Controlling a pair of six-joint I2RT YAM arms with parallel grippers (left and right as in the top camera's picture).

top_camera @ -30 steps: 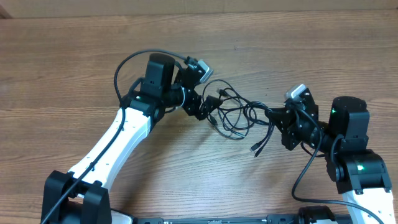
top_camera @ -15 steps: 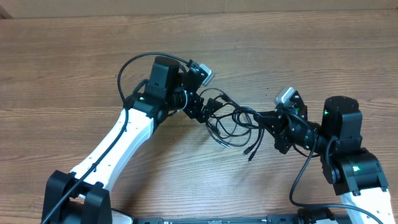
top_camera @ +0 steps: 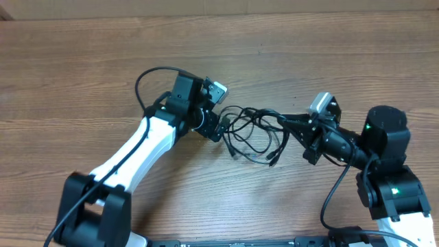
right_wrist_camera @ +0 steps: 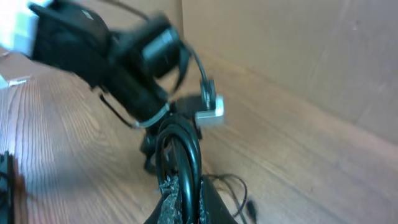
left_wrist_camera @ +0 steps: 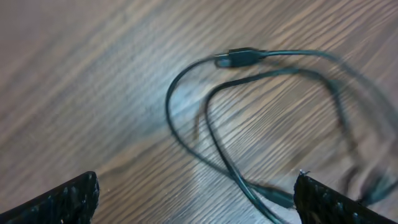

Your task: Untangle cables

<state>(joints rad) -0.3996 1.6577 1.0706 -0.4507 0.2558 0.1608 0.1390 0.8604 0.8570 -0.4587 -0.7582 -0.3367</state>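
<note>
At the near edge of the wooden table (top_camera: pixel 82 82), two white-and-black robot arms reach in toward the middle. The right gripper (top_camera: pixel 288 121) is clamped tight on the cables (top_camera: pixel 255 132). In the right wrist view, its jaws are pressed together around a pair of thin black strands that arch up out of the grip. Across from it, the left gripper (left_wrist_camera: pixel 196 196) stands spread wide with nothing between its fingers (left_wrist_camera: pixel 68 198), over the wood at the left end of the tangle. Under it, thin loops run side by side across the grain, and one ends in a small plug (left_wrist_camera: pixel 239 57). The cables lie bunched in a loose knot in the middle of the table, between the two grippers, with their loops crossing one another. One free end (top_camera: pixel 272 163) trails toward the near side. Past the knot, seen from the right wrist, the black wrist of the left arm (right_wrist_camera: pixel 124 56) faces the right gripper, blurred, with a small silver camera (right_wrist_camera: pixel 208 115) mounted on it. A thicker black lead (top_camera: pixel 147 75) loops off that arm. Farthest back, a plain brown wall (right_wrist_camera: pixel 280 56) rises from the table's far edge.
</note>
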